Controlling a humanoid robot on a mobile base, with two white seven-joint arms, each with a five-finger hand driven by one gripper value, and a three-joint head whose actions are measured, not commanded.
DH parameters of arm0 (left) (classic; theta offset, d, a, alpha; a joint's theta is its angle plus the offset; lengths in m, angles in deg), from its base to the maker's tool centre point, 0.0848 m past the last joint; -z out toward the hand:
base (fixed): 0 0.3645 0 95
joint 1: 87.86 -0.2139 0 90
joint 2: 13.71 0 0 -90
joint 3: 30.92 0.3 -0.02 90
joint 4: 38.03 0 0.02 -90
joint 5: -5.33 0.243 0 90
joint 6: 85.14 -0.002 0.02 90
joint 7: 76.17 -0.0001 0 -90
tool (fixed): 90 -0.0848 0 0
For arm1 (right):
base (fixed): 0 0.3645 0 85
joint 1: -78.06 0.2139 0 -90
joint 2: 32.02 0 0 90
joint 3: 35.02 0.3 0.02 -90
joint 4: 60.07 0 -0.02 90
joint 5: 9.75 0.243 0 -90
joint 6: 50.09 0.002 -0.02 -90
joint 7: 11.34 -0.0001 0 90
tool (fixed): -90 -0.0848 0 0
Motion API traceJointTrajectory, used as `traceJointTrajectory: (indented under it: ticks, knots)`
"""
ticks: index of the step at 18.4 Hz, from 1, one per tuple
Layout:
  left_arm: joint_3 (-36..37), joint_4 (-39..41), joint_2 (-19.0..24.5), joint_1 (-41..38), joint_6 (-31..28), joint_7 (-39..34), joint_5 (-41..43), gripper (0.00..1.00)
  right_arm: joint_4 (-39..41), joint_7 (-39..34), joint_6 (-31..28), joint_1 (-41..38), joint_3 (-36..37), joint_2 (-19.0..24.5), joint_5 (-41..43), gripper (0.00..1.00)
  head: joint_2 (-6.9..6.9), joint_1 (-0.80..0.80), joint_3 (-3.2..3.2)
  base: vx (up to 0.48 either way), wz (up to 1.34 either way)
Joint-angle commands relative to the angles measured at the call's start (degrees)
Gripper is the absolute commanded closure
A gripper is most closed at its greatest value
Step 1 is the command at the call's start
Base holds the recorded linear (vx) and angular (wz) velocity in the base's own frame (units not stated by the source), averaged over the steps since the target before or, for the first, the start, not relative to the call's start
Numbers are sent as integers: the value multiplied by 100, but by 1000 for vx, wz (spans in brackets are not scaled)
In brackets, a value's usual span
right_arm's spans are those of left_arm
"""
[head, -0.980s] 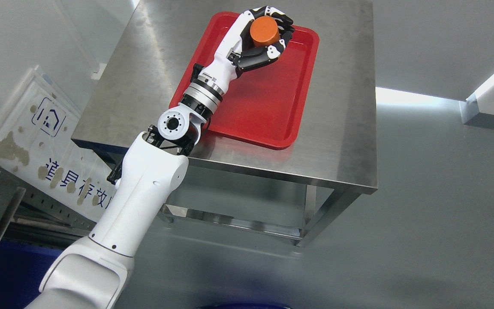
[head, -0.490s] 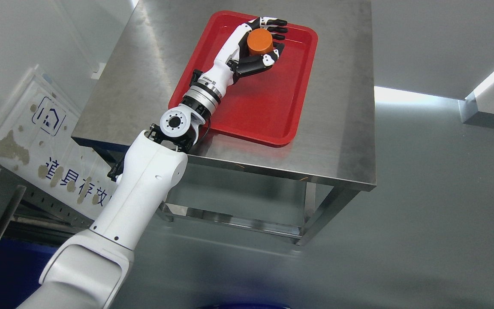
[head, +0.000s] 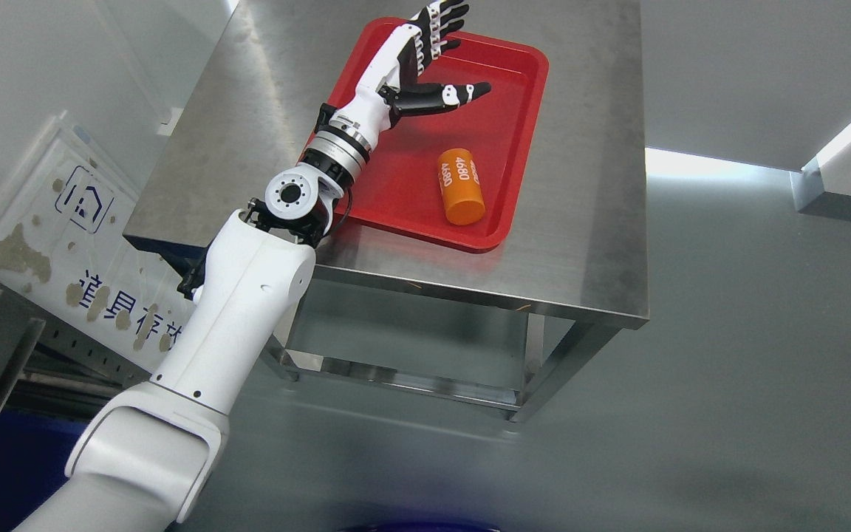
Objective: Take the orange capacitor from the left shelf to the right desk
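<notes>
Fingers [head: 436, 26] of left hand [head: 414, 66] spread, empty; orange capacitor [head: 461, 186], printed "4680", lies in red tray [head: 521, 148].

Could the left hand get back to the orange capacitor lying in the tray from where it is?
Probably yes. The left hand is open over the red tray's far end; the orange capacitor lies on its side nearer the robot, with nothing between them.

One view only, from my head, looking steeply down and tilted. The table [head: 580, 244] sits in the upper middle, at mid distance, with its tray [head: 521, 148]. My left arm [head: 241, 295] runs up from the lower left corner. Floor [head: 765, 369] fills the right half.
</notes>
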Motion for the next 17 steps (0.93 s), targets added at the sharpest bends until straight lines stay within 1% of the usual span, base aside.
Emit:
traceJointTrajectory:
  ticks: [1, 3, 4, 6, 8, 9, 11, 15, 17]
  knots:
    - [-1252, 443, 100, 132, 60, 6, -2, 1, 193, 5, -2, 9, 62, -100, -26, 0, 0, 0, 0, 0, 0]
    - [-1736, 829, 100, -17, 17, 6, 7, 1, 193, 5, -2, 9, 62, -100, -26, 0, 0, 0, 0, 0, 0]
    - [-1990, 1135, 100, -244, -53, 6, 7, 1, 193, 5, -2, 9, 62, -100, -26, 0, 0, 0, 0, 0, 0]
    - [-2351, 1829, 271, -675, -438, 6, 7, 1, 193, 5, -2, 9, 62, -100, -26, 0, 0, 0, 0, 0, 0]
    - [-2703, 2340, 351, -1114, -659, 6, 7, 1, 193, 5, -2, 9, 62, -100, -26, 0, 0, 0, 0, 0, 0]
    - [-2801, 2543, 386, -1291, -695, 6, 7, 1, 193, 5, -2, 9, 62, -100, -26, 0, 0, 0, 0, 0, 0]
    - [-2846, 2912, 588, -1669, -739, 15, 7, 1, 193, 5, -2, 9, 62, -100, -26, 0, 0, 0, 0, 0, 0]
    - [-2828, 3265, 589, -2460, -766, -3, 16, 0, 193, 5, -2, 9, 62, -100, -26, 0, 0, 0, 0, 0, 0]
    - [-2907, 3327, 598, -2663, -766, -20, 16, 0, 193, 5, -2, 9, 62, -100, -26, 0, 0, 0, 0, 0, 0]
